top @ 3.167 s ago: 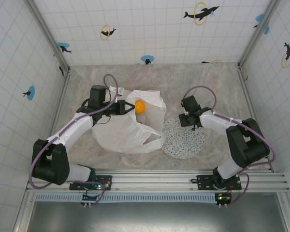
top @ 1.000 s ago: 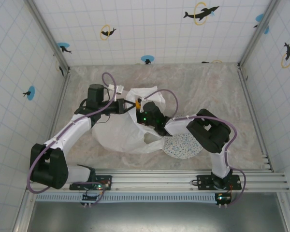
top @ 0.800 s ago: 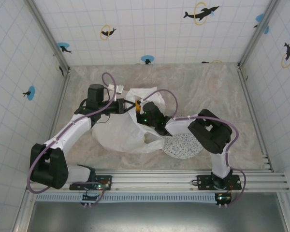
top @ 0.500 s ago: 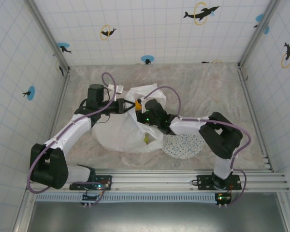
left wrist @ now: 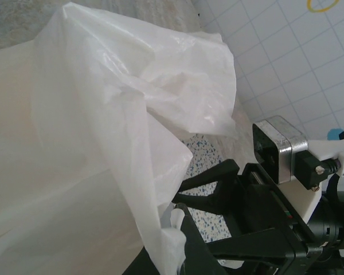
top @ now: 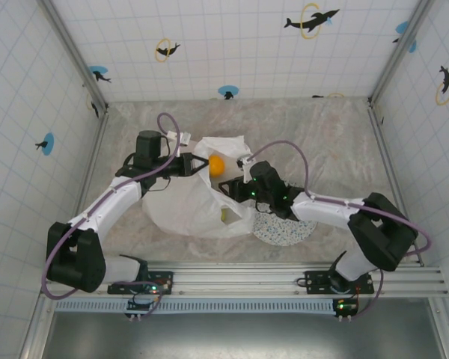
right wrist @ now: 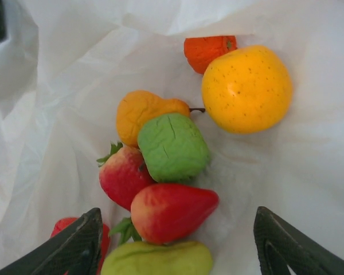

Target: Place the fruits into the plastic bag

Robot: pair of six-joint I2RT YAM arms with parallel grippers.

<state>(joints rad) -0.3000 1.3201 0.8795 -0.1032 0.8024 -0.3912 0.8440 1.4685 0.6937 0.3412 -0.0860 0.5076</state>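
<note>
Several glossy fruits (right wrist: 173, 146) are crowding inside the crinkly plastic bag (right wrist: 309, 172); our left gripper (top: 197, 166) is pinching its rim, our right gripper (right wrist: 178, 215) hanging spread, empty, above.

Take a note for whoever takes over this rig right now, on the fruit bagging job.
Left claw: shut on the plastic bag at its rim, holding the mouth up.
Right claw: open, empty, at the bag mouth.
Fruits: at least seven lie inside the bag.
Plate: no fruit on its visible part.
Left to do: check for strays, then probably withdraw the right claw and release the bag.
</note>
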